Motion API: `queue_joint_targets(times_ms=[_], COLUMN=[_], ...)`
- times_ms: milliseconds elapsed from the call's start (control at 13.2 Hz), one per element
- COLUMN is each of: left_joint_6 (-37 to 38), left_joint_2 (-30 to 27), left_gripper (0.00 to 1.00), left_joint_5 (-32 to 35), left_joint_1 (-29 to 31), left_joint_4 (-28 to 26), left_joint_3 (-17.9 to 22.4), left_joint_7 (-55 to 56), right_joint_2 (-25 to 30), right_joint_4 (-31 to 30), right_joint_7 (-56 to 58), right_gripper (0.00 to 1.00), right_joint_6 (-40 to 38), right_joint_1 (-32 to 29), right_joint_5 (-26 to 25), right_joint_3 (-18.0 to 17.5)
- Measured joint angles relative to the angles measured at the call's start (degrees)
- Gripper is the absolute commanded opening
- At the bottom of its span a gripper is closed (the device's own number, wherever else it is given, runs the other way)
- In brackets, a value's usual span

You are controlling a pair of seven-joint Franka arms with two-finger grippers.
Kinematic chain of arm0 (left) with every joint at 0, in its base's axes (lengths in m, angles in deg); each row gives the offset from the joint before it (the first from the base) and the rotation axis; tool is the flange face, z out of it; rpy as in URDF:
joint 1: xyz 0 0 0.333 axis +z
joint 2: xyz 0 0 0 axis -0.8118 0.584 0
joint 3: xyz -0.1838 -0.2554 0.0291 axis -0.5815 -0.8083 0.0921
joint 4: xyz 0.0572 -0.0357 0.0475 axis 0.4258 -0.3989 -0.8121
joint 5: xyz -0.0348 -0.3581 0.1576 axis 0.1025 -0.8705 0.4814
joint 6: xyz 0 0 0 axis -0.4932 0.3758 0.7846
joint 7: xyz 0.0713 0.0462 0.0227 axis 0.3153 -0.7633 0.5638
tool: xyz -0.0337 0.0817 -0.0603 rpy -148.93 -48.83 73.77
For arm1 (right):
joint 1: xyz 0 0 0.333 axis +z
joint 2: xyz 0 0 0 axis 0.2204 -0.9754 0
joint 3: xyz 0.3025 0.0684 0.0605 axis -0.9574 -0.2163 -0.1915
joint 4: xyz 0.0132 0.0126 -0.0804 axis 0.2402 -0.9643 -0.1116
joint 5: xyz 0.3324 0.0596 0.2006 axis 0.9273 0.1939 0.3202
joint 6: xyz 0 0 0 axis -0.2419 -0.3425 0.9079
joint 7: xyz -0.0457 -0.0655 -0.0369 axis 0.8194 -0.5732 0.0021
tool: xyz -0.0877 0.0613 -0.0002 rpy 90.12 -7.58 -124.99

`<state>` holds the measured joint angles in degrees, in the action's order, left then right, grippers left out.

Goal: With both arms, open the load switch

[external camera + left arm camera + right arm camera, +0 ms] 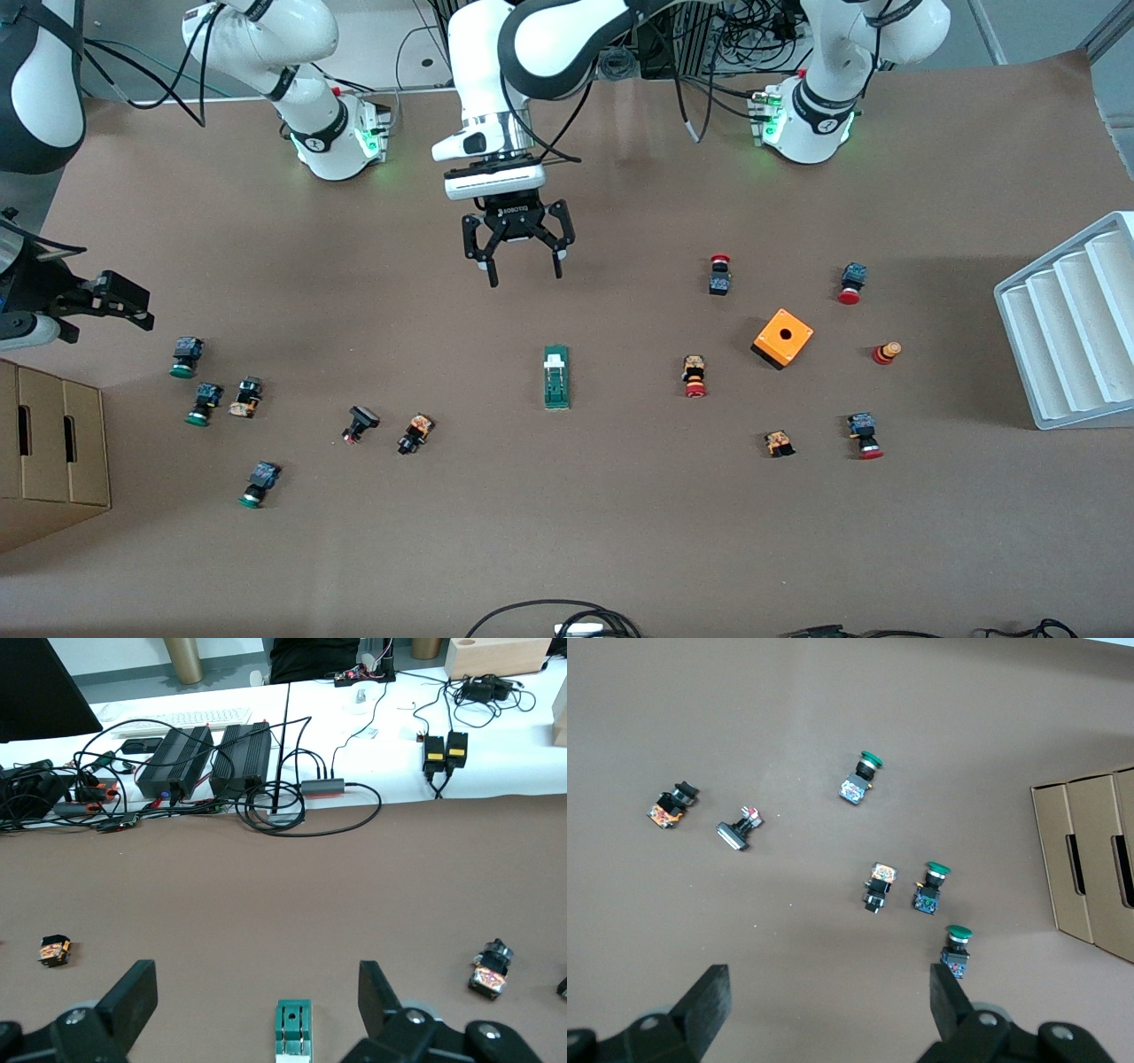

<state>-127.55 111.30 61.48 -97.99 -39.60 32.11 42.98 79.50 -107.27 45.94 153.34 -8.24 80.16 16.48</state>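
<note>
I have the table (pixel 620 532) strewn with push-buttons, an orange box (pixel 783 338) toward the left arm's end, and the switch (pixel 556 377) lying alone near the middle.

The left gripper (pixel 524 266) hangs over bare table, its fingers spread wide with nothing between them. The switch lies nearer the front camera than the spot under that gripper, almost straight ahead of it. Its long axis runs toward the front camera, white piece at the end toward the bases. In the left wrist view the switch (pixel 293 1031) sits between the two fingers (pixel 133 992).

The right gripper (pixel 102 297) waits over the right arm's end of the table, above the green-capped buttons (pixel 931 887), fingers likewise apart and empty. It is well away from the switch, so I judge the left arm the nearer one.
</note>
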Motion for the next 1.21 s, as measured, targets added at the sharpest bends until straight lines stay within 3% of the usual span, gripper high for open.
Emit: queue_joint_targets(times_ms=[380, 1215], left_joint_6=[-2.4, -7.7], left_joint_2=[-2.6, -10.6], left_gripper=[1.0, 1.0], left_joint_5=[-4.5, -26.4], left_joint_1=[3.4, 16.2], left_joint_4=[0.0, 0.1], left_joint_3=[0.1, 0.4], left_joint_7=[-6.6, -33.8], right_joint_2=[0.0, 0.0], right_joint_4=[0.0, 0.0], right_joint_7=[0.0, 0.0], right_gripper=[1.0, 1.0], right_joint_6=[0.1, 0.2], right_joint_1=[0.0, 0.0], right_joint_5=[0.0, 0.0], right_joint_3=[0.0, 0.0])
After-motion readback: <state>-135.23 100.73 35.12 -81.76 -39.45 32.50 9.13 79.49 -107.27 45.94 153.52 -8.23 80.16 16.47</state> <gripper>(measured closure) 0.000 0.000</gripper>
